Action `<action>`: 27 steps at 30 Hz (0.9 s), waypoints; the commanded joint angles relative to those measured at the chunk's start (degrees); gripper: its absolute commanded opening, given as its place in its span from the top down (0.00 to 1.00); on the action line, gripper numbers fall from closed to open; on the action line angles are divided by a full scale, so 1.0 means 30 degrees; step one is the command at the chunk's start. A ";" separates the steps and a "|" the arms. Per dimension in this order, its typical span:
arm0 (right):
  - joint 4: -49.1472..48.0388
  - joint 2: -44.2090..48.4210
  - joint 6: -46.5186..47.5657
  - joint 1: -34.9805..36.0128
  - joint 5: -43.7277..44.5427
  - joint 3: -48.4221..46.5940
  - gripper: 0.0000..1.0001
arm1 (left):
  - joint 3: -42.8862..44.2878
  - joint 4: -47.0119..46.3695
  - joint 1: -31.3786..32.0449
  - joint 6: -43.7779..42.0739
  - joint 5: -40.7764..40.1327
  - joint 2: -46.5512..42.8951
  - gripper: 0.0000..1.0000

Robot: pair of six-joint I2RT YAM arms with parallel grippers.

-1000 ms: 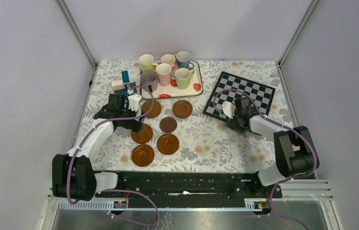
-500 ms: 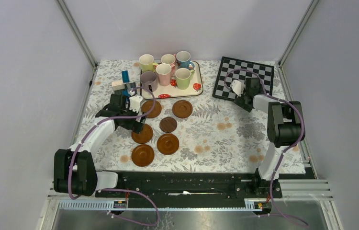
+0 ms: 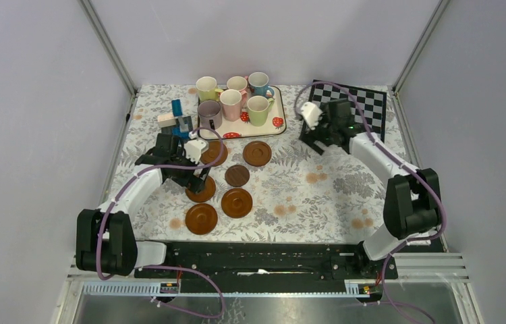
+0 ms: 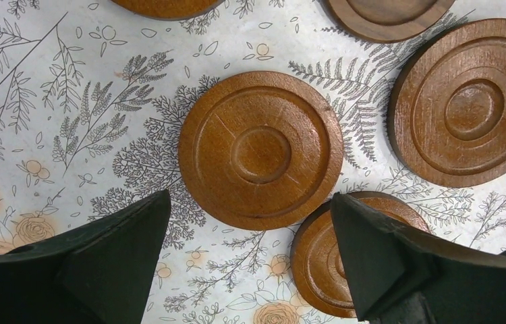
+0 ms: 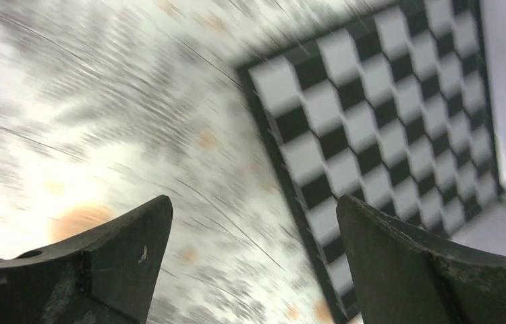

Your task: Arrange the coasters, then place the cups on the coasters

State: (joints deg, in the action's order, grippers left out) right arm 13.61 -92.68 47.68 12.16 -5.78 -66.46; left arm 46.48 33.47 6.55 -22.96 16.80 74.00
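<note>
**A:** What sits at the left of the overhead view?

**B:** The left hand (image 3: 195, 177) hangs over the coasters (image 3: 236, 202), spread wide and gripping nothing. In the left wrist view its two dark fingers (image 4: 122, 256) frame one brown coaster (image 4: 260, 150) at frame centre. The finger on the right side covers part of another coaster (image 4: 314, 256) at the lower right.

**A:** How do the coasters lie?

**B:** All six lie flat on the floral tabletop (image 3: 304, 196), in a loose cluster left of centre, and none carries a cup. The smaller dark coaster (image 3: 237, 175) is in the middle of the cluster. The left arm hides part of two coasters on the cluster's left side.

**A:** And the cups?

**B:** The six cups (image 3: 232, 103) stand upright on the strawberry tray (image 3: 264, 128) at upper centre, above the coasters. The yellow-green cup (image 3: 206, 88), the pale pink cup (image 3: 237, 84) and the light blue cup (image 3: 258, 82) form the back row. The mauve-grey cup (image 3: 210, 113), the pink one and the green cup (image 3: 258, 109) stand in front. Just left of the tray are a few small blue and white items (image 3: 173, 116), too small to identify.

**A:** What is on the right?

**B:** The right hand (image 3: 316, 143) is just right of the tray, at the lower left corner of the chessboard (image 3: 368, 104). It is spread wide and empty, and it does not touch the board. The right wrist view is blurred. It shows the chessboard (image 5: 372, 121) at the upper right and flowered tabletop at the left.
</note>
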 commanded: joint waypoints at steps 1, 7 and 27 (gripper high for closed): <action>0.1612 -0.0601 -0.4373 0.2928 -0.3132 -0.1139 0.02 | 0.0124 -0.0829 -0.0499 -0.0585 0.1072 0.0137 0.01; 0.0985 -0.3458 -0.8261 0.4443 -0.5004 -0.4111 0.13 | 0.0051 -0.1693 -0.2086 -0.0489 0.2183 0.0727 0.06; -0.0317 -1.0307 -1.0043 0.7243 -0.0673 -0.8815 0.19 | -0.0650 -0.4801 -0.2542 -0.1572 0.2463 0.2579 0.18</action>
State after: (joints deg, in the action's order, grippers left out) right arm 14.33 -122.45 17.93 33.28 -10.57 -90.15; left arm 43.70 22.15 -1.08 -25.93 21.85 80.66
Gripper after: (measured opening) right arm 0.818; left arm 0.837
